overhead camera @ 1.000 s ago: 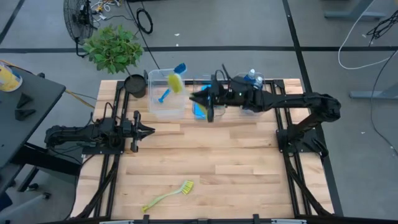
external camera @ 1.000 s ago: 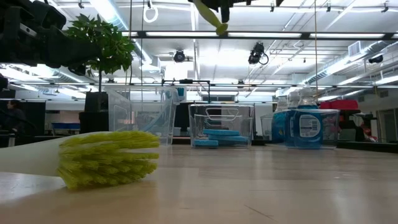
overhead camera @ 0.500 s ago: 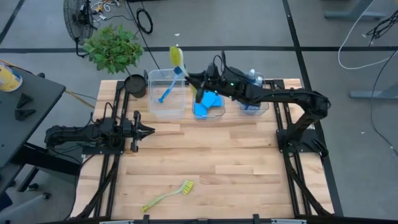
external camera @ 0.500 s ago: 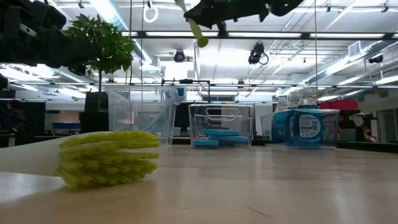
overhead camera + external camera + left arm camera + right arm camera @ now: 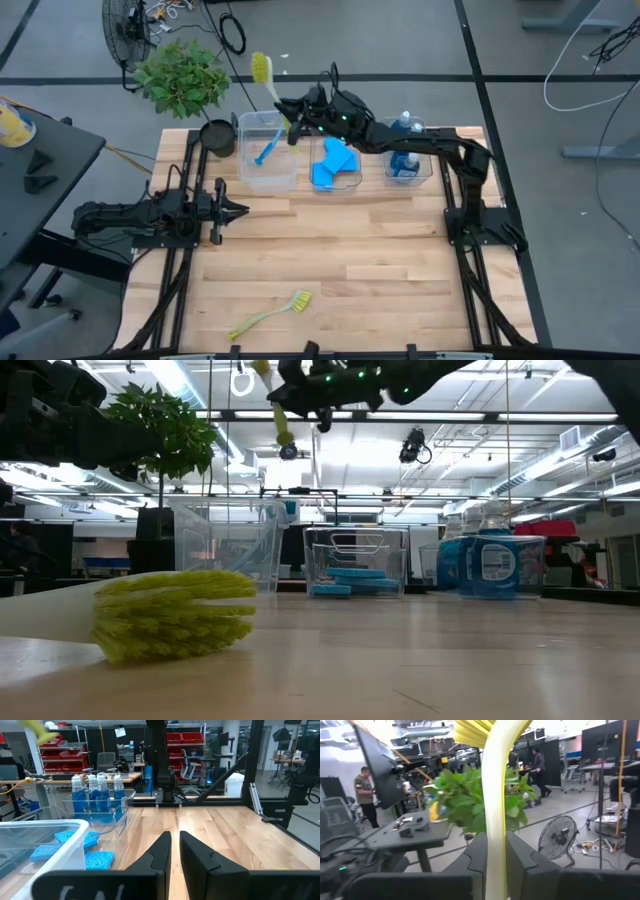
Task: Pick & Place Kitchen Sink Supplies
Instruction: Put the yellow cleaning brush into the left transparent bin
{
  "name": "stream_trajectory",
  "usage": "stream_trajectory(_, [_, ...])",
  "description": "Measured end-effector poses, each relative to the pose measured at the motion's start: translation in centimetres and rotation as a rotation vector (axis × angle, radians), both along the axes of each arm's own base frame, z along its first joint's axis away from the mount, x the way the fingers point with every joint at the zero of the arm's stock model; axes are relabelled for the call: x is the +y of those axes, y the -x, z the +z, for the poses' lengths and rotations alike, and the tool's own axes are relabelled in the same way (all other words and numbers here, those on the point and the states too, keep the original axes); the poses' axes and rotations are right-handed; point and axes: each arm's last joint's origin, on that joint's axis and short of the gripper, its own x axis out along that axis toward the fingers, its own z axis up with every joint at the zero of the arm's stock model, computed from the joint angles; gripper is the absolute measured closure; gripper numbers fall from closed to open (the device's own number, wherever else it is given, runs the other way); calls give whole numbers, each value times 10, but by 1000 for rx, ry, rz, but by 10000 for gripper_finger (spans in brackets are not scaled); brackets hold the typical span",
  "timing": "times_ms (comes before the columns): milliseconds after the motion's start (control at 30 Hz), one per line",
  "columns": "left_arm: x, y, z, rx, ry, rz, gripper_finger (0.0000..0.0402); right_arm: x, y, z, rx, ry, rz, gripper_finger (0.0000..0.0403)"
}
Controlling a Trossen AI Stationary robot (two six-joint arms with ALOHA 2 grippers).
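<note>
High view. Landmark: the middle clear bin [image 5: 336, 166] at the table's far edge. It holds the blue sponges [image 5: 334, 163]. The bin just beside it on the plant side [image 5: 269, 152] holds a blue brush [image 5: 268, 146], leaning. The bin on the other side [image 5: 405, 160] holds the blue bottles [image 5: 403, 158]. The right gripper [image 5: 291, 113] is raised over the far inner corner of the brush bin, clamped on the handle of a yellow-green brush [image 5: 264, 77], whose bristle head points out past the table's far edge towards the potted plant [image 5: 183, 74]. The left gripper [image 5: 240, 210] waits well above the table, nearer the front than the brush bin. A second yellow-green brush [image 5: 271, 314] lies flat on the table [image 5: 400, 270], well apart from the middle bin, near the front edge.

Low view. The held brush [image 5: 275, 400] hangs high above the bins with the right gripper [image 5: 300, 385] around its handle. The lying brush's bristles [image 5: 172, 612] fill the near foreground.

Left wrist view. The left gripper [image 5: 175, 851] has its fingers [image 5: 159, 854] parted by a narrow gap, nothing between them. Sponges [image 5: 76, 849] and bottles [image 5: 97, 795] sit in their bins.

Right wrist view. The right gripper [image 5: 494, 861] pinches the yellow-green handle [image 5: 494, 810] between its fingers [image 5: 476, 855]; the plant [image 5: 470, 805] stands behind. People stand in the room beyond.
</note>
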Motion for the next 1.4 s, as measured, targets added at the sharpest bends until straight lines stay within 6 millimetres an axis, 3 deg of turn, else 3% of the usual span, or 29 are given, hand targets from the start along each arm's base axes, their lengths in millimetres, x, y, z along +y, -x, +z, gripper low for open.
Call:
stream_trajectory(233, [0, 0, 0, 0, 0, 0, 358, -22, -15, -22, -35, -9, -35, 366])
stream_trajectory(700, [0, 0, 0, 0, 0, 0, 358, -41, -31, -67, -107, -97, -149, 366])
stream_trajectory(967, [0, 0, 0, 0, 0, 0, 358, -55, -31, -79, -170, -133, -223, 366])
stream_trajectory(1400, [0, 0, 0, 0, 0, 0, 358, -56, -35, -91, -177, -130, -235, 366])
